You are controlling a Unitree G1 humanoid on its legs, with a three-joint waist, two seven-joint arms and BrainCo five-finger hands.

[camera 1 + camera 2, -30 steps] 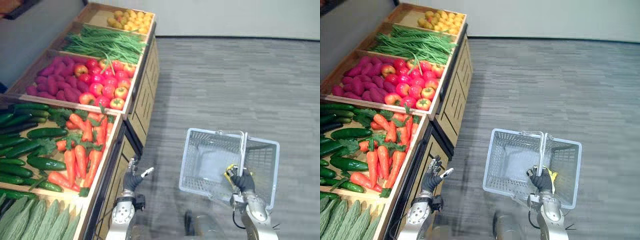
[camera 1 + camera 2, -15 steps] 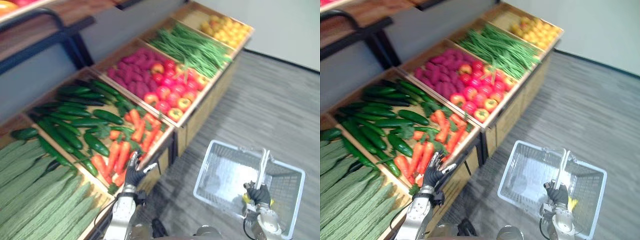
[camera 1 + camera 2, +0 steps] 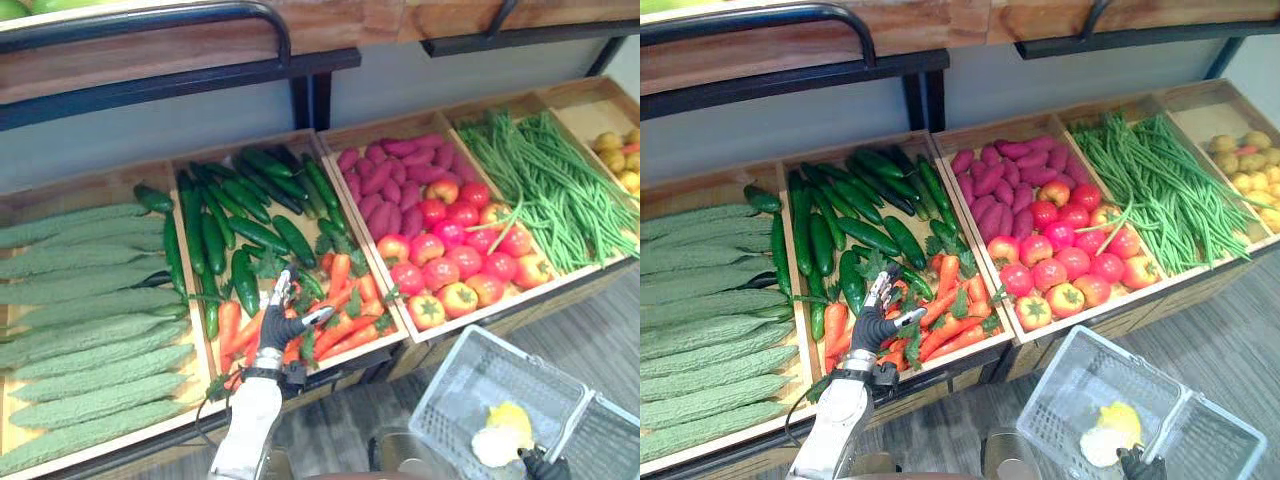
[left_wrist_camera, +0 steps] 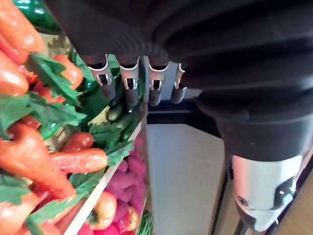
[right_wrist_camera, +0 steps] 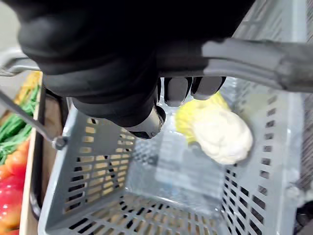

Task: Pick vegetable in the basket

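Note:
My left hand hovers open over the carrots in the front half of a wooden crate, its fingers straight and pointing toward the cucumbers behind. It holds nothing. The grey plastic basket hangs low at the right, in front of the stand. My right hand is shut on the basket's grey handle. Inside the basket lies a yellow and white vegetable, which looks like a cauliflower.
Long ridged green gourds fill the crate left of the carrots. To the right are purple roots with red fruit, then green beans and yellow produce. A dark rail and shelf run above.
The camera has swung to face the stand. My left hand has risen from beside the stand's front to above the carrots. The basket stays in my right hand.

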